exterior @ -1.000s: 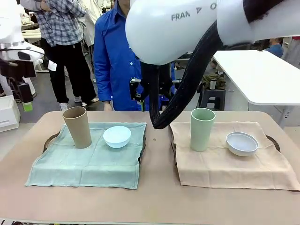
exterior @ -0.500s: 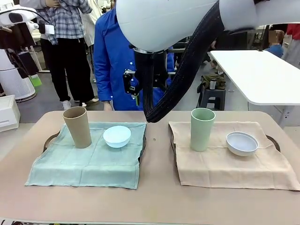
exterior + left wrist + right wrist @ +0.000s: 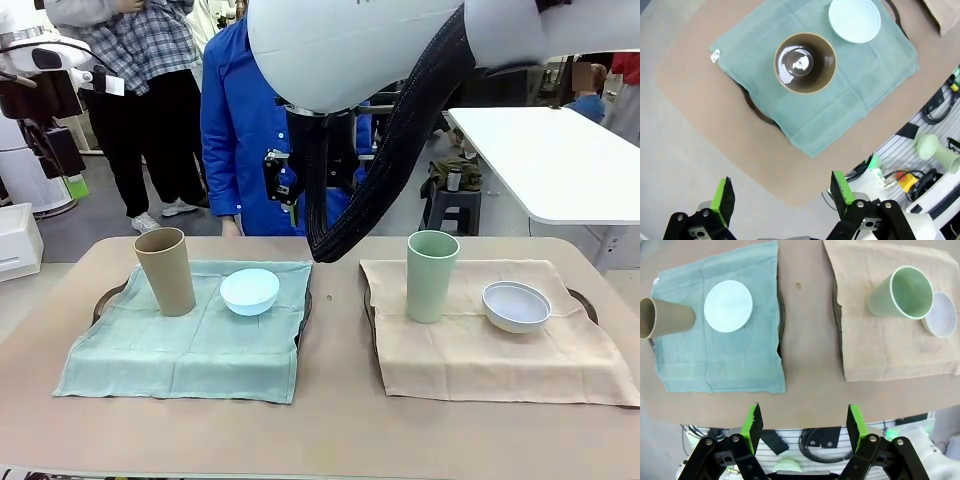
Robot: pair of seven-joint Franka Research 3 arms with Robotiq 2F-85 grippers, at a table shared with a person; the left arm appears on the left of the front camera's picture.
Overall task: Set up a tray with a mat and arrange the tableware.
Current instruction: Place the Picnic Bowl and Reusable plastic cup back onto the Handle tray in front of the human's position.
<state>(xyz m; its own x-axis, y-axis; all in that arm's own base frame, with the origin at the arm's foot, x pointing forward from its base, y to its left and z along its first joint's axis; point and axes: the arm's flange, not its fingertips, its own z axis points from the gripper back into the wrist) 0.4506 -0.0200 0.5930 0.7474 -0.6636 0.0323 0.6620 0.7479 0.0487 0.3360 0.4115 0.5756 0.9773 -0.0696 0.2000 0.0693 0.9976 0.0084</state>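
Both sets of fingers, left (image 3: 777, 197) and right (image 3: 802, 427), hang spread and empty high above the worktop (image 3: 330, 420). Beyond its near edge both mats carry a cup and bowl: tan cup (image 3: 166, 271), blue bowl (image 3: 249, 291), green cup (image 3: 431, 275), white bowl (image 3: 515, 306). The layout looks finished; best keep clear of the cups.

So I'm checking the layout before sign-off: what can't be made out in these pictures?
- Trays: front view, mats cover all but the rims.
- White bowl: right wrist view, partly behind the green cup.
- Tan cup: right wrist view, rim cut by the left edge.
- One of the person's hands: front view, hidden behind the right arm.
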